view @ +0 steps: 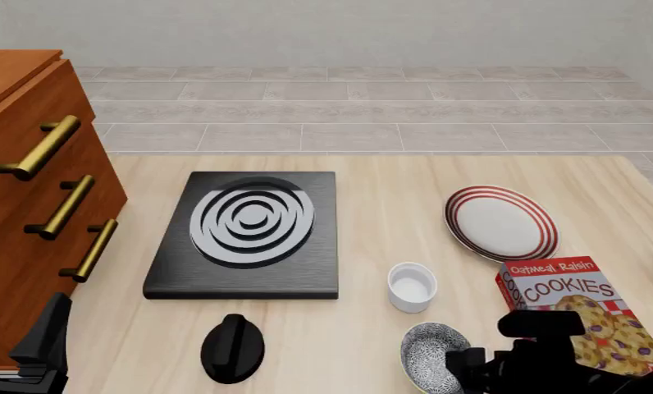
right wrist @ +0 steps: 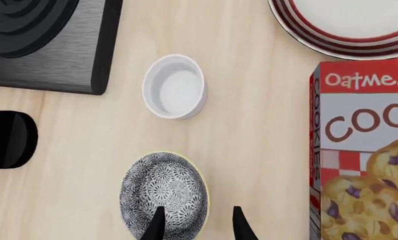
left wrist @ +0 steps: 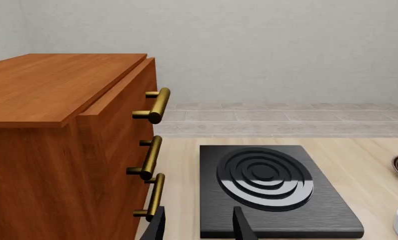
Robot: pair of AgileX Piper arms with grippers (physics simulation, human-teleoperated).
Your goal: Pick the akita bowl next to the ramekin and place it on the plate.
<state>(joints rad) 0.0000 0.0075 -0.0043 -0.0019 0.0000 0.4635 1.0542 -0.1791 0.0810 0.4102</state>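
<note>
Akita bowl (right wrist: 164,199) beside "Oatmeal Raisin COOKIES" box (view: 578,316)

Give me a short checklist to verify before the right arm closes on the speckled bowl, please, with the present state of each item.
1. Right gripper open: ok, fingers apart.
2. Fingers straddle the akita bowl rim: ok, one finger over the bowl, one outside.
3. Low enough to grip: cannot tell.
4. Ramekin clear of the fingers: ok, apart from the bowl.
5. Cookie box clear: ok, a gap beside the fingers.
6. Plate free to receive: ok, nothing on it.
</note>
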